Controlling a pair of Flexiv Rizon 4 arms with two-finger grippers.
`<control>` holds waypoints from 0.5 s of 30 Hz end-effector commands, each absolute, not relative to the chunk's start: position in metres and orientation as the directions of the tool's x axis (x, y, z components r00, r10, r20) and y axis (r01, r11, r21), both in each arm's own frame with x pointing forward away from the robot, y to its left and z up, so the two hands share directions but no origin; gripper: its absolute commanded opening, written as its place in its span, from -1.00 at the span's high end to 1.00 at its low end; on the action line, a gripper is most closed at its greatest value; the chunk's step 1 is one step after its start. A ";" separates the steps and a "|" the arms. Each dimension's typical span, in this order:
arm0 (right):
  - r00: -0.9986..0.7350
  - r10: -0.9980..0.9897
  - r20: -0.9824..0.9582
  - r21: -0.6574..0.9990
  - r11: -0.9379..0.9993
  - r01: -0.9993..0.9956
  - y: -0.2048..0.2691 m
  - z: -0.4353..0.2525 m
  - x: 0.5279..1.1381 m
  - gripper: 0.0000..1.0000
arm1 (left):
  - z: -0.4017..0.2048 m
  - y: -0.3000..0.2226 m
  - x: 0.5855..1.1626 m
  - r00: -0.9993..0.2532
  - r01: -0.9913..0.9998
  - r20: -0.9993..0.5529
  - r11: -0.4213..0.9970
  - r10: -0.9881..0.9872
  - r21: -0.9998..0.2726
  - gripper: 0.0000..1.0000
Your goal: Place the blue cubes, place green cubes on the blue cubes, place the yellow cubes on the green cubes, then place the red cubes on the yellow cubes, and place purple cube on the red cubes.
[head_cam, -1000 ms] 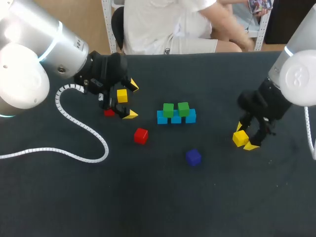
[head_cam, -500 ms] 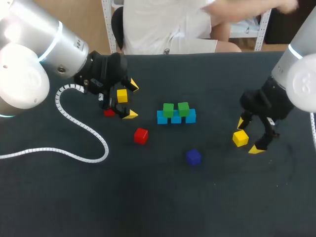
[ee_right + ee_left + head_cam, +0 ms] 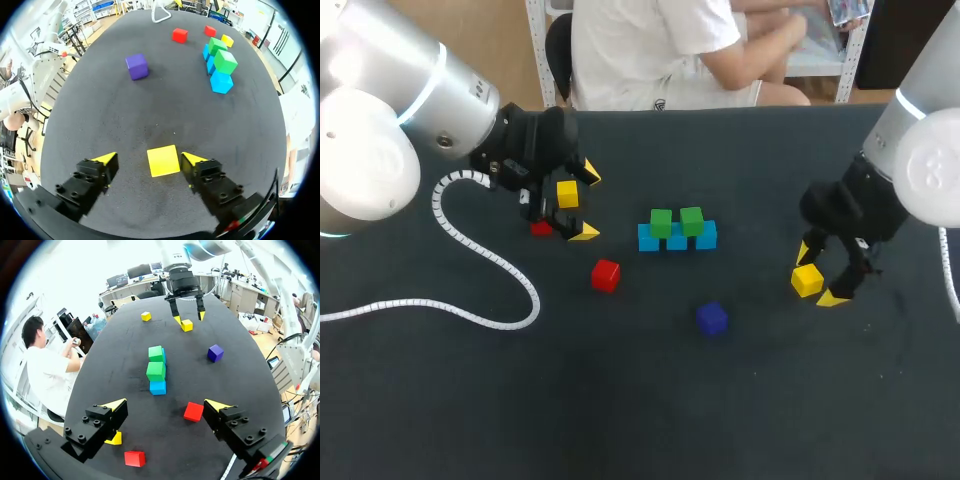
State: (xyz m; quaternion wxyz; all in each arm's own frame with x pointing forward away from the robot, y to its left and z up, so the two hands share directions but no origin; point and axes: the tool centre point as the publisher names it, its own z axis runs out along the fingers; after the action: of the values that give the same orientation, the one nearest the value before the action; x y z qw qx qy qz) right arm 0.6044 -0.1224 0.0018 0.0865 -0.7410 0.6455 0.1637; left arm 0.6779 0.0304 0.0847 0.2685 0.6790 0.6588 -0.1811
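Right fingers [image 3: 834,297] stand closer around the yellow cube [image 3: 807,280] than before, apart, not gripping; left fingers [image 3: 584,232] stay apart, unmoved.

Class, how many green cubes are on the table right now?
2. The left green cube and the right green cube both sit atop the row of blue cubes mid-table. None looks hidden.
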 end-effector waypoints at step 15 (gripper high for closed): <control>0.042 -0.932 -0.361 0.110 -0.088 -0.990 -0.123 -0.002 0.609 1.00 | 0.084 0.031 0.680 0.070 0.992 -0.602 0.008 0.796 0.125 -1.00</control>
State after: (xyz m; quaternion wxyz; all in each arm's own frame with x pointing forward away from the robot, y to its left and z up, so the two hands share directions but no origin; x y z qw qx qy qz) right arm 0.6077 -0.1220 -0.0017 0.0836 -0.7194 0.6675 0.1731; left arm 0.6779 0.0304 0.0847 0.2685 0.6790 0.6588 -0.1811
